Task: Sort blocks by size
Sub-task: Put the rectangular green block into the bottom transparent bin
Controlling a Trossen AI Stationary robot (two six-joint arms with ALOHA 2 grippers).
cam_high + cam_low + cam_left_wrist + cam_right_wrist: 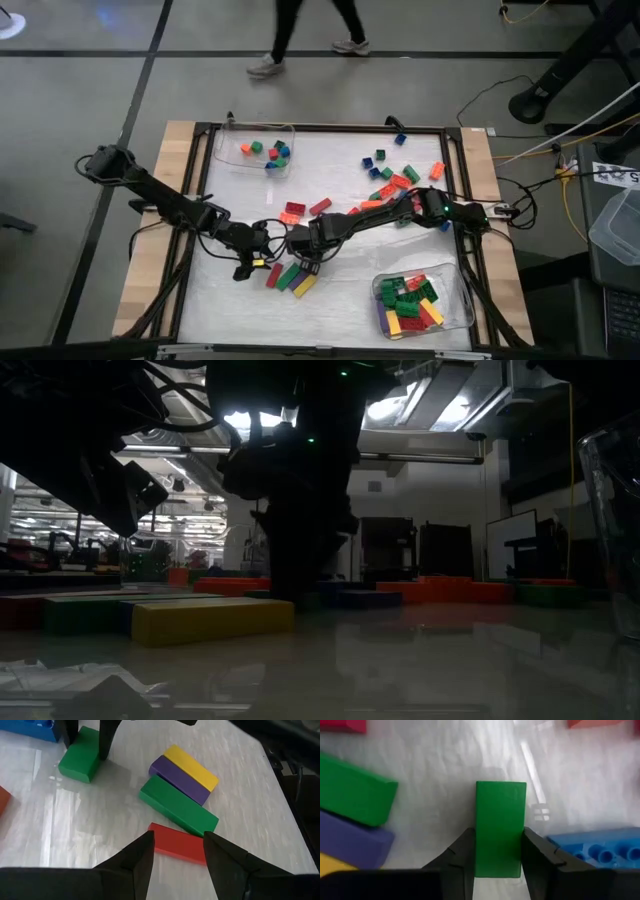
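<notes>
Blocks lie scattered across the white table [330, 300] in the high view. Low centre, the right gripper [497, 862] is closed on a short green block [500, 827] beside a blue block [600, 850]. Just left of it, the left gripper [177, 857] stands part open above and short of a red block [177, 845], next to long green [177, 805], purple [180, 780] and yellow blocks [192, 765]

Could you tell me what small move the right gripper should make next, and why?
Probably finish closing and lift. The right gripper already has a finger on each long side of the short green block, which lies flat on the table, with a blue block beside it.
</notes>
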